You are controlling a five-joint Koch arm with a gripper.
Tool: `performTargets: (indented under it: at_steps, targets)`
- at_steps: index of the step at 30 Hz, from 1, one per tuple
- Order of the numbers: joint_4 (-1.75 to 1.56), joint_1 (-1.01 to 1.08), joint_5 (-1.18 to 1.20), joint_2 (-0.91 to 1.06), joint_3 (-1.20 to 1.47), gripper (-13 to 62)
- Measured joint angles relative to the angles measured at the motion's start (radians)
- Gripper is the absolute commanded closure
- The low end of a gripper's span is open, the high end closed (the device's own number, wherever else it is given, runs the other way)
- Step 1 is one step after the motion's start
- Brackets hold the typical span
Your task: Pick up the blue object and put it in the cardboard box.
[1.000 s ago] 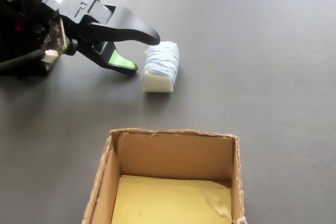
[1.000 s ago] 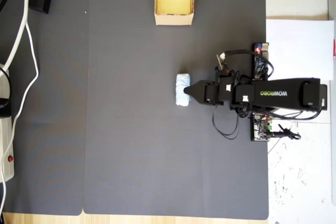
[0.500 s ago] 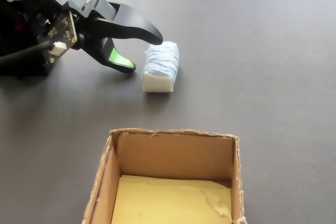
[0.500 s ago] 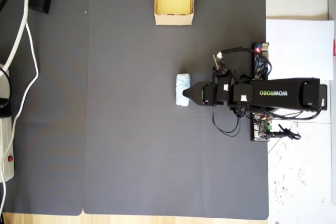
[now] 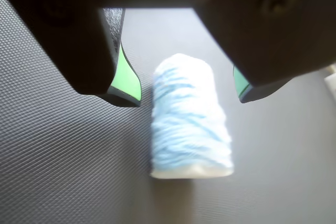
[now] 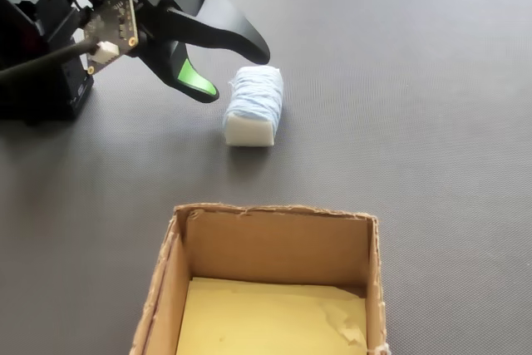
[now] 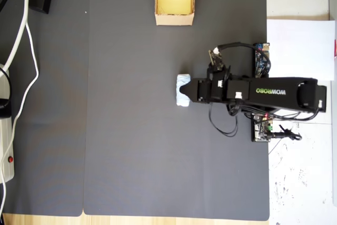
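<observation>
- The claw [image 5: 186, 95] stands with its jaws spread wide and nothing between them gripped; in the wrist view the two green-lined tips sit to either side of the blue object [image 5: 190, 116], neither touching it.
- The blue object lies on the dark mat [image 6: 432, 106], just ahead of and below the tips, its long axis running away from the claw in the wrist view.
- Judged from this, the step in hand is the approach: the grasp is not yet made, and the carry to the box is all still to do.
- The next move calls for lowering the claw until the tips straddle the roll's sides, then closing gently, since the wound bundle looks soft and may squash or slip.
- The fixed view shows what the wrist view cannot: the claw [image 6: 237, 68] hangs above the mat, up and to the left of the blue object [image 6: 253, 106], with the cardboard box [image 6: 266, 243] nearer the camera, open and empty.
- The overhead view alone gives the layout: the cardboard box [image 7: 174, 19] sits at the mat's top edge, well apart from the blue object [image 7: 182, 90] and off to one side of the arm's reach line.
</observation>
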Motion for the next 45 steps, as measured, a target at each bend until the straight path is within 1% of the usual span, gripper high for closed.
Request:
performTargets:
  at_steps: [1,3,8,19,21,22,24,25,30,31,39,45]
  targets:
    - [0.031,-0.005,0.0,-0.048,-0.029,16.3]
    - [0.057,-0.005,0.0,-0.071,-0.055,16.3]
    - [0.101,-0.003,0.002,-0.215,-0.146,16.3]
    - [0.104,-0.002,0.002,-0.387,-0.259,16.3]
    - [0.106,-0.002,0.002,-0.413,-0.273,18.3]
    - [0.106,-0.002,0.002,-0.413,-0.273,20.0]
    - [0.106,-0.002,0.002,-0.416,-0.273,20.1]
    - [0.106,-0.003,0.003,-0.417,-0.273,22.2]
    - [0.072,-0.006,0.003,-0.414,-0.247,38.8]
    - [0.034,-0.008,0.009,-0.408,-0.227,40.4]
    - [-0.466,-0.031,0.1,-0.314,0.011,40.5]
    - [-0.594,-0.041,0.101,-0.204,0.107,40.5]
